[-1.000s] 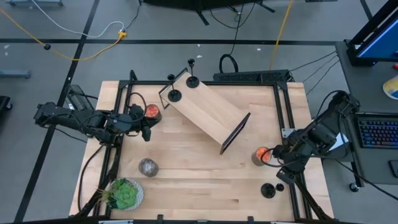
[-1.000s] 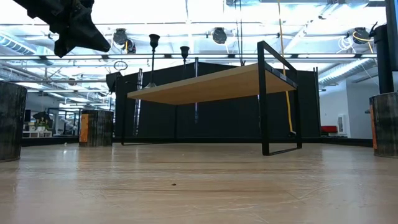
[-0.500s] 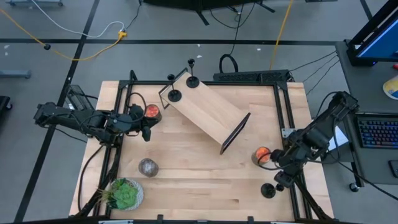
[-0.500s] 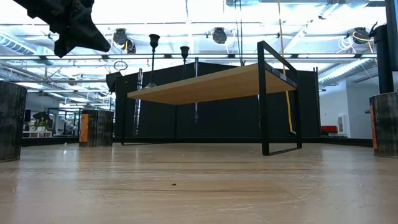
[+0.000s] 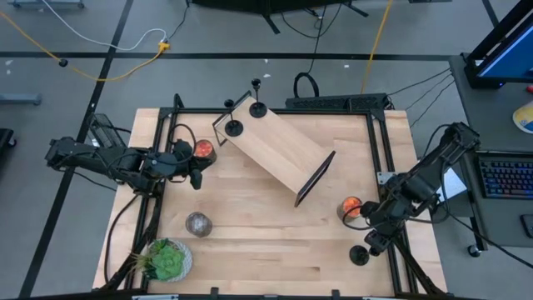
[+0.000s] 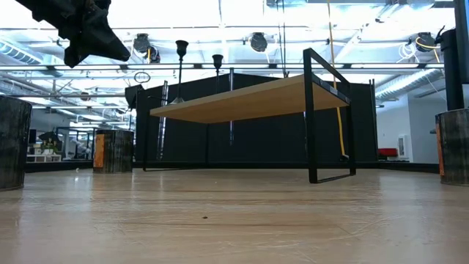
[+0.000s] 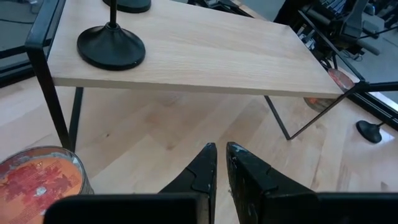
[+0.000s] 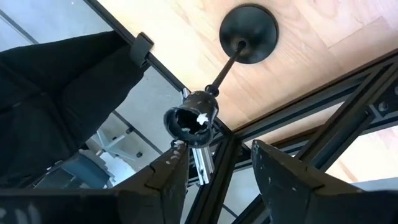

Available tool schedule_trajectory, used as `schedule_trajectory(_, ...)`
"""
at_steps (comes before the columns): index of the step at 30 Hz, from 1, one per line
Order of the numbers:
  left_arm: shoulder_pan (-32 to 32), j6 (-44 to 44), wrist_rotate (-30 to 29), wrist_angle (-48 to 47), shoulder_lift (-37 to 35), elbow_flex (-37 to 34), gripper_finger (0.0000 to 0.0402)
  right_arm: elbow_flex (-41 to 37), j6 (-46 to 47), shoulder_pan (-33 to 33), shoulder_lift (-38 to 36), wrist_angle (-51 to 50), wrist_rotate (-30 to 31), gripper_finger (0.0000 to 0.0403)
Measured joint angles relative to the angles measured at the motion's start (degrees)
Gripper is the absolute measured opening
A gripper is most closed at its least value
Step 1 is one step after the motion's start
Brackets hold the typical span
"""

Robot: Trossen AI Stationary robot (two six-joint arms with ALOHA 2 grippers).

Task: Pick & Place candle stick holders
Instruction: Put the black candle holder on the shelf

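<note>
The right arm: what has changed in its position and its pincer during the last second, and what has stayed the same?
The right pincer moved down, closer to the candle stick holder standing below it, and its fingers opened; the holder's top is still ahead of their tips, not between them. The left pincer stayed shut and in place. The two holders on the small shelf did not move.

A robotics lab or workshop is shown. A wooden worktable (image 5: 275,233) is enclosed by a black metal frame (image 5: 379,150) and stood on a grey floor crossed by yellow cables (image 5: 92,37). A keyboard (image 5: 506,177) and a monitor (image 5: 508,42) are seen beside it. Behind the table, an open hall with exposed ceiling pipes (image 6: 242,67) and strip lights (image 6: 220,18) is visible.
</note>
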Motion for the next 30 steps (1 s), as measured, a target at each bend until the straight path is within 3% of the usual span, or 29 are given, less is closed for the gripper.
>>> schedule_trajectory(18, 0.00, 0.46, 0.13, -0.07, 0.00, 0.00, 0.0037, -4.82, -0.92, 0.00, 0.00, 3.06, 0.02, 0.0165)
schedule_trajectory(30, 0.00, 0.50, 0.14, -0.07, 0.00, 0.00, 0.0037, -11.26, 1.21, -0.02, -0.19, 11.15, -0.09, 0.0164)
